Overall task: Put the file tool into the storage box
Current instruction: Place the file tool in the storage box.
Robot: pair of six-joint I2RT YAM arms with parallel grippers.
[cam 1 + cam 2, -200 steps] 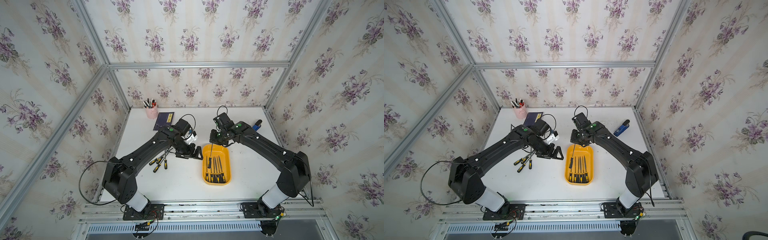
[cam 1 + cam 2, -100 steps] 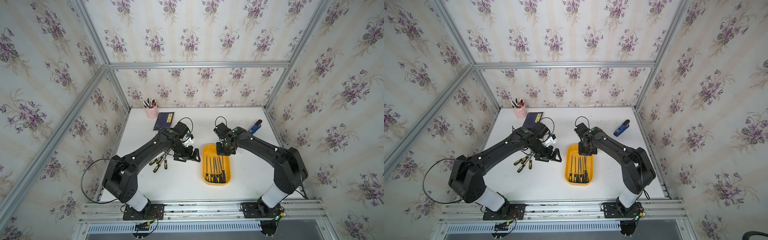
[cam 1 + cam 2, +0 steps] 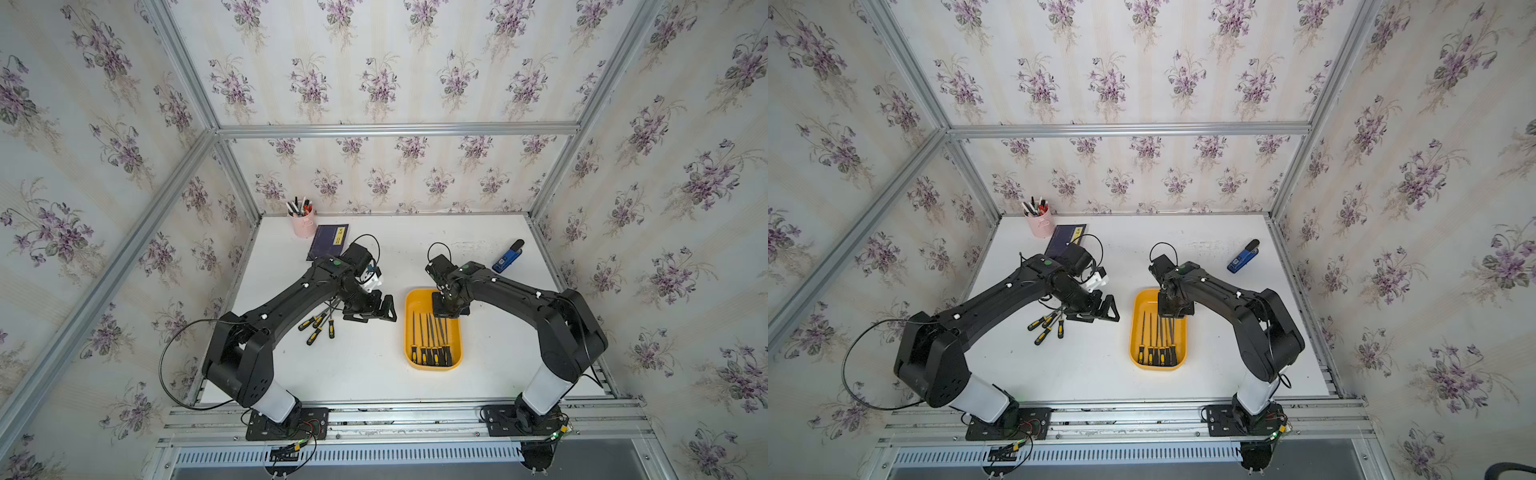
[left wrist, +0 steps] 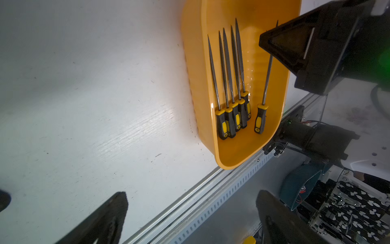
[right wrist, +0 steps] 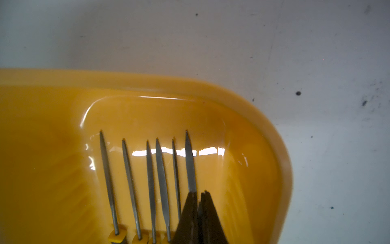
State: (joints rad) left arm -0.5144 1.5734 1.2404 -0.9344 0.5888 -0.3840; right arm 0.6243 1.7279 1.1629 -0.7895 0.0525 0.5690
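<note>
File tool (image 4: 266, 80) rests in storage box (image 4: 194, 63) at 3 o'clock, right claw (image 5: 199, 193) pinching it, left claw (image 3: 374, 313) spread; release next.

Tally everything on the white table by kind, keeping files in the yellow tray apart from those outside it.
Slim metal files with black-and-yellow handles, in the shallow yellow plastic tray: 6
Same files loose on the table: 4 visible
Tray itself: 1
Pink pen cup: 1
Dark blue booklet: 1
Blue stapler: 1
Total: 14
</note>
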